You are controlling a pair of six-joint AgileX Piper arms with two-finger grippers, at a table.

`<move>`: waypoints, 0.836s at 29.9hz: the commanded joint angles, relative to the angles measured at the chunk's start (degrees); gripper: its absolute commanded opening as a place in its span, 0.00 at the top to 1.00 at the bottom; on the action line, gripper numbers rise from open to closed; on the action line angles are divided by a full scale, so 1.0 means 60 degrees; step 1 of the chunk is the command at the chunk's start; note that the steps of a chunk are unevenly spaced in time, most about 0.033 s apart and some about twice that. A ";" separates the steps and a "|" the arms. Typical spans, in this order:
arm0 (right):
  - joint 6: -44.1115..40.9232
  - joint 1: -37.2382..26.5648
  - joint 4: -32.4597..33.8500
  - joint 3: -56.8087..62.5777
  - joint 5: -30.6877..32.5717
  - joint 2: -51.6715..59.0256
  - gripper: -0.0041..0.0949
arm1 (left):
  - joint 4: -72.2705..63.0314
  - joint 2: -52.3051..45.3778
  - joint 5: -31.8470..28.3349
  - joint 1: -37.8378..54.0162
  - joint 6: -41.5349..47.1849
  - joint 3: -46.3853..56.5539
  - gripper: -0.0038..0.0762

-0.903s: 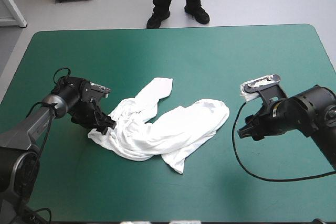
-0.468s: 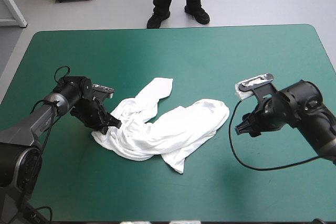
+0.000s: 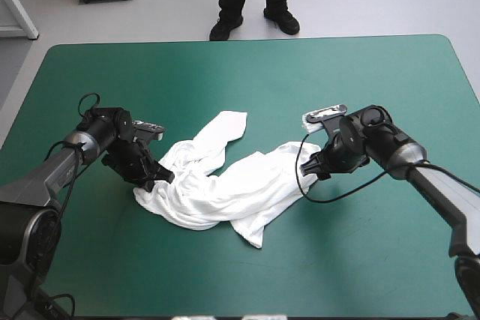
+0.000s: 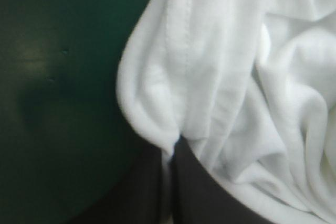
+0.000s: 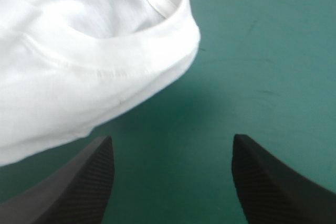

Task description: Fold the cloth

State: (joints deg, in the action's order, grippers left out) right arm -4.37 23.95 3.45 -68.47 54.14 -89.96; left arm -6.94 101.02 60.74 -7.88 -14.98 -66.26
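White T-shirt (image 3: 232,185) lay crumpled mid-table on the teal-green cover (image 3: 225,80), left gripper (image 3: 161,177) at its left edge, right gripper (image 3: 309,166) at its right. Left wrist: black fingers (image 4: 199,198) pinched on a T-shirt fold. Right wrist: 2 fingers (image 5: 68,192) spread wide, T-shirt hem just ahead.

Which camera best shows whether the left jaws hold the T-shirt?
Left wrist view: the left gripper has its jaws shut on a fold of the T-shirt. The high view only shows it at the heap's left edge; the right wrist view shows another edge, ungripped.
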 commanded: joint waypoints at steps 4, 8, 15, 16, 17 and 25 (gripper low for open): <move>0.0007 -0.0083 -0.0264 -0.0832 -0.0808 -0.0843 0.35 | -0.0506 0.0389 -0.0901 -0.0069 -0.0357 0.0239 0.96; 0.0007 -0.0195 -0.0309 -0.1011 -0.0822 -0.1507 0.35 | -0.0709 0.0389 -0.0901 -0.0069 -0.0488 0.0239 0.96; 0.0328 -0.0455 -0.0933 -0.1011 -0.0744 -0.2360 0.36 | -0.0747 0.0389 -0.0839 -0.0069 -0.0488 0.0239 0.96; 0.0455 -0.0455 -0.1105 -0.1011 -0.0723 -0.2442 0.37 | -0.0747 0.0389 -0.0839 -0.0069 -0.0488 0.0239 0.96; 0.0479 -0.0455 -0.1190 -0.1011 -0.0699 -0.2488 0.40 | -0.0747 0.0389 -0.0839 -0.0069 -0.0488 0.0239 0.96; 0.1078 -0.0437 -0.1907 -0.1011 -0.0824 -0.2739 0.97 | -0.0771 0.0389 -0.0961 -0.0069 -0.0488 0.0220 0.96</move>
State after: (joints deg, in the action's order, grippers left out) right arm 0.82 21.58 -7.08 -74.73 51.50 -105.56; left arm -8.04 101.19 60.70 -7.58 -18.02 -66.26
